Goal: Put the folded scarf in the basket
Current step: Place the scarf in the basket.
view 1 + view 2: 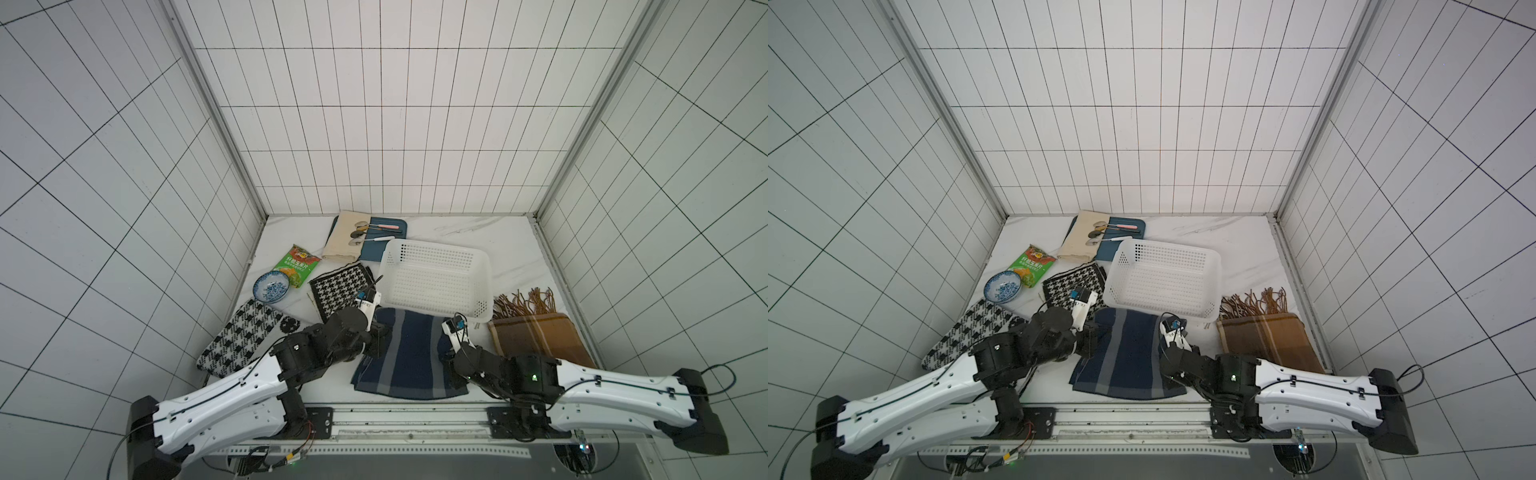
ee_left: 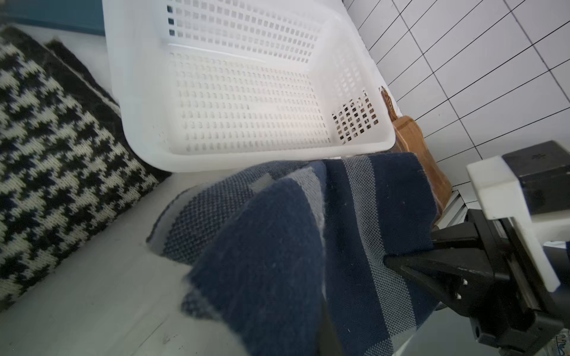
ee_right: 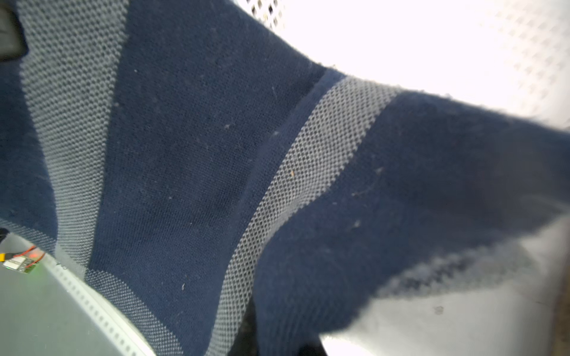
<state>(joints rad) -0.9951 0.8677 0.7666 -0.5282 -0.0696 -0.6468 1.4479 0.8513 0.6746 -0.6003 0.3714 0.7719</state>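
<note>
The folded scarf (image 1: pixel 409 353) (image 1: pixel 1129 357) is navy with grey stripes and lies just in front of the basket (image 1: pixel 432 257) (image 1: pixel 1167 249), a white perforated one. My left gripper (image 1: pixel 380 337) (image 1: pixel 1090 340) is shut on the scarf's left edge, and my right gripper (image 1: pixel 446 353) (image 1: pixel 1163 353) is shut on its right edge. The pinched edges are raised off the table. In the left wrist view the scarf (image 2: pixel 354 215) bunches over my jaws, with the basket (image 2: pixel 246 160) just beyond and the right gripper (image 2: pixel 398 262) pinching the cloth. In the right wrist view the scarf (image 3: pixel 200 154) fills the picture.
A brown plaid fringed scarf (image 1: pixel 536 336) lies right of the basket. To the basket's left are a folded houndstooth scarf (image 1: pixel 340 291), another houndstooth cloth (image 1: pixel 237 336), a blue bowl (image 1: pixel 271 286) and a green snack bag (image 1: pixel 297 266). Behind lie a beige cloth (image 1: pixel 343 241) and a dark-blue tray (image 1: pixel 384 237).
</note>
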